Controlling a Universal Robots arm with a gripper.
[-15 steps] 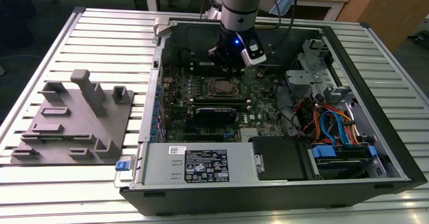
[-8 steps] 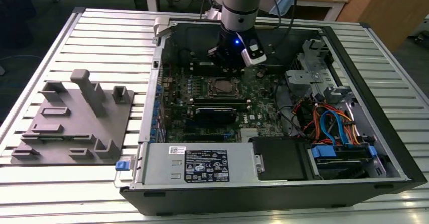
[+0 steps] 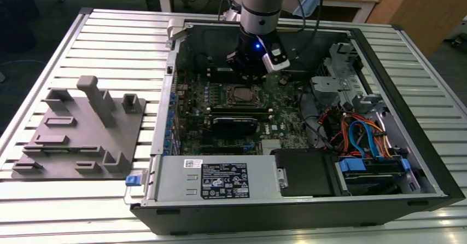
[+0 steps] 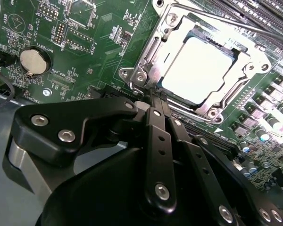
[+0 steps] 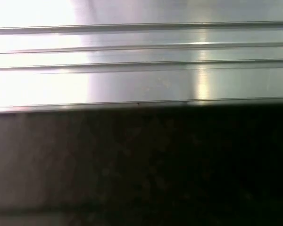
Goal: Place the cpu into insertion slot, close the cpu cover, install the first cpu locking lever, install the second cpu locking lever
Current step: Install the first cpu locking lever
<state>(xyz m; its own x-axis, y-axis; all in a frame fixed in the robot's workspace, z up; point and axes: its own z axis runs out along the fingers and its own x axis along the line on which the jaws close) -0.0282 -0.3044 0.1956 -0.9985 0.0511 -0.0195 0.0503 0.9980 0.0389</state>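
Note:
The cpu (image 4: 203, 66) lies flat in the insertion slot (image 4: 132, 74) on the green board, its bright silver top showing through the window of the cpu cover (image 4: 153, 49), which rests down over it. A thin metal locking lever (image 4: 236, 24) runs along the far side of the socket. My gripper (image 4: 151, 96) is shut, with its black fingers (image 4: 156, 141) pressed together and their tips at the socket's near corner. In the exterior view the gripper (image 3: 248, 77) hangs inside the open computer case just behind the cpu (image 3: 239, 94).
A grey fixture plate (image 3: 80, 129) with upright pegs lies on the slatted table on the exterior view's left. Inside the case (image 3: 430, 167) are the power supply (image 3: 219, 179), a drive cage with blue and orange cables (image 3: 365, 137), memory slots (image 4: 259, 14) and a coin battery (image 4: 34, 61).

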